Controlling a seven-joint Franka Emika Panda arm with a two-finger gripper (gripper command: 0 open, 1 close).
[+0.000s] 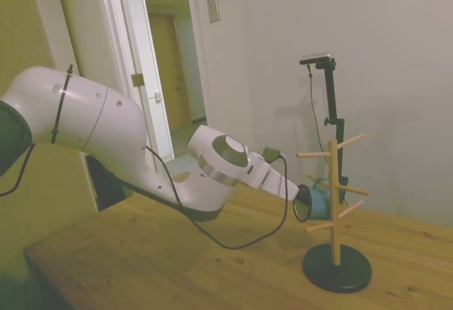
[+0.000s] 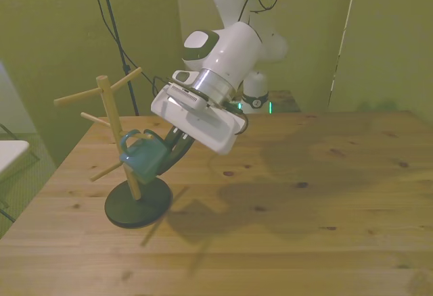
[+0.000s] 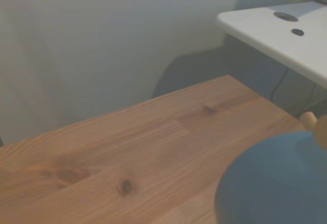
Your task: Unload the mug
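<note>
I see the fingers [image 2: 169, 149] clamped on the mug [image 2: 143, 157] beside the rack [image 2: 111, 127] – near the counter [image 2: 304, 201] edge, open wood beyond.

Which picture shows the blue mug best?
The front view: the mug shows whole there, with its loop handle, hanging tilted on the wooden mug tree at the gripper. The side view shows only its dark rim and part of its body. The wrist view shows a blurry blue patch.
</note>
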